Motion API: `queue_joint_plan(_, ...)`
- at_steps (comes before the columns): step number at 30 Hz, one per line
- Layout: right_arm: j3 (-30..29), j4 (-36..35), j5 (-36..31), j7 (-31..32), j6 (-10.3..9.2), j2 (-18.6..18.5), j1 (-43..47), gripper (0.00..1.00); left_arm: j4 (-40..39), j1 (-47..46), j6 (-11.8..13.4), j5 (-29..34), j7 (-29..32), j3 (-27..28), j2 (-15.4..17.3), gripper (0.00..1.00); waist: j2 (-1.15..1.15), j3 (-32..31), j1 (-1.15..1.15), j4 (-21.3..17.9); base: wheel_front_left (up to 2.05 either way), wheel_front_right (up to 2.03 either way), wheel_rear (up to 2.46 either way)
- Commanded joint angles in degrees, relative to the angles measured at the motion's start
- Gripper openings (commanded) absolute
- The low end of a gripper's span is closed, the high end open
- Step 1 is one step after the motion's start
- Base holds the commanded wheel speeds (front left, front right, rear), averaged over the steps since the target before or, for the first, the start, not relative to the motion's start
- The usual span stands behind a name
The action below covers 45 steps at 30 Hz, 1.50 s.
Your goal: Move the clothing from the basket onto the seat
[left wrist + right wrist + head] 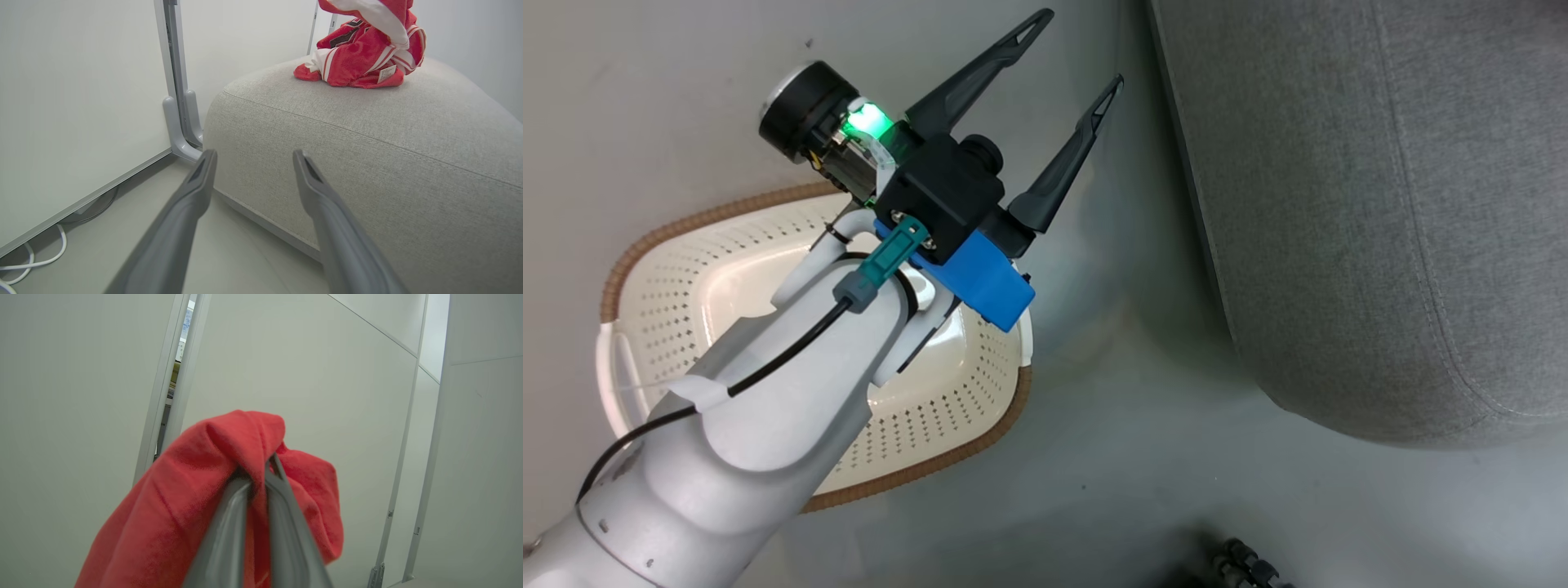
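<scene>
One red garment noted: its lower part (355,57) lies bunched on the seat (367,155), upper right of the left wrist view. The same garment (184,506) is clamped between the closed fingers of the right gripper (261,473), frame centre. The left gripper (1081,47), upper centre of the head view, stands spread and holds nothing. The basket (658,310) sits at lower left beneath its arm.

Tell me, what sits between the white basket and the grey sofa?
Nothing on the ground: in the head view, bare pale floor separates the basket and the sofa.
</scene>
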Motion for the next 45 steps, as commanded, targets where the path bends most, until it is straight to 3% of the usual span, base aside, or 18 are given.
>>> queue_joint_plan(1,-0.5,1.0,-0.1,-0.2,0.01,-0.4,-0.9,0.0,-0.5,-1.1,0.2,0.4,0.1,0.2,0.5,1.0,0.0,2.1,-0.01,-0.8,0.0,0.0,0.0)
queue_joint_plan(7,-2.4,8.4,-2.1,-0.2,0.01,-1.9,1.2,0.0,-2.1,-1.1,0.6,0.6,1.0,-0.1,1.5,1.0,0.0,3.9,-0.01,-1.3,0.0,0.0,0.0)
queue_joint_plan(16,-4.2,19.3,-2.2,-0.2,0.02,1.2,6.8,0.0,-3.3,-1.3,0.8,0.4,1.9,-0.5,2.3,1.0,0.0,4.9,-0.01,-1.7,0.0,0.0,0.0)
queue_joint_plan(25,-2.8,25.5,-0.6,-0.2,0.01,2.9,8.9,0.0,-3.4,-1.3,1.1,-0.1,1.8,-0.7,2.5,1.0,0.0,5.0,-0.01,-1.3,0.0,0.0,0.0)
queue_joint_plan(27,-3.2,24.6,-0.5,-0.2,0.02,2.8,9.3,1.0,-3.1,-1.1,1.2,-0.2,1.2,-0.7,2.4,1.0,0.0,4.3,-0.01,-1.2,0.0,0.0,0.0)
queue_joint_plan(35,-2.0,17.1,-1.4,-0.2,0.02,4.5,18.1,1.0,-0.6,1.4,1.7,-1.5,-2.1,-0.9,1.1,1.0,0.0,-1.3,-0.01,-1.0,0.0,0.0,0.0)
queue_joint_plan(45,3.3,0.8,-2.3,-0.2,0.01,10.9,31.4,1.0,3.2,6.4,3.3,-4.2,-6.2,0.9,0.9,1.0,0.0,-10.9,-0.01,-0.8,0.0,0.0,0.0)
